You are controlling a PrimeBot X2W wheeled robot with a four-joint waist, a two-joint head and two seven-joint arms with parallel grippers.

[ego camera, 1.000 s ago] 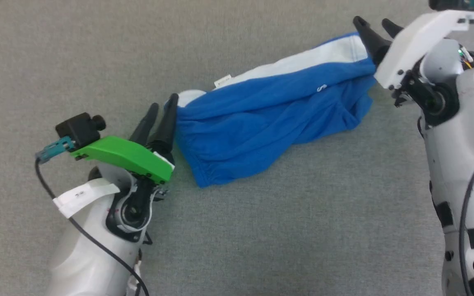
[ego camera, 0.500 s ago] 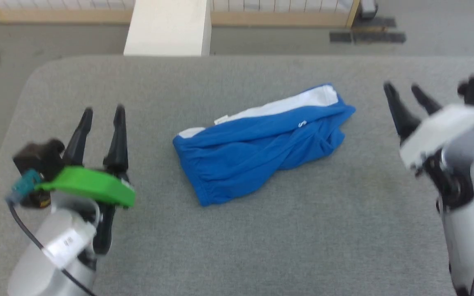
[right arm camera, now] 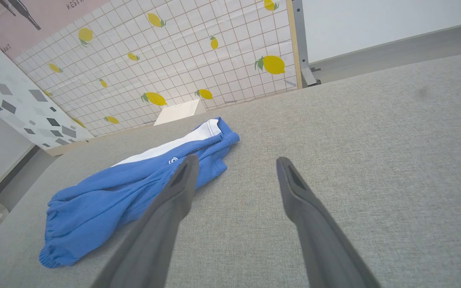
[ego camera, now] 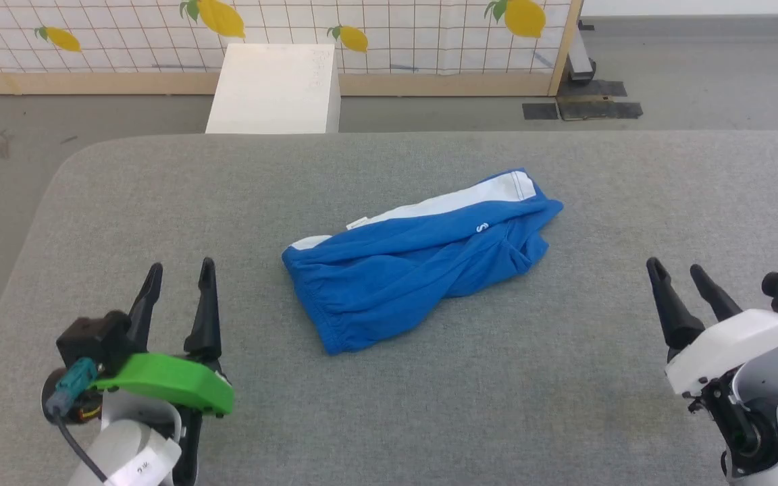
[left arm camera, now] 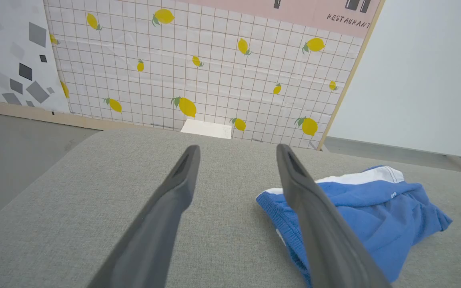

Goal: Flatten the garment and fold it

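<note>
The garment, blue with a white stripe along its upper edge, lay bunched and creased in the middle of the frame on the grey table. A small white tag showed at the stripe. The left tool stood at the lower left, jaws spread and holding nothing, well apart from the cloth. The right tool, at the lower right, was released too, also away from it. At the top, a white box stood before a lemon-patterned wall.
</note>
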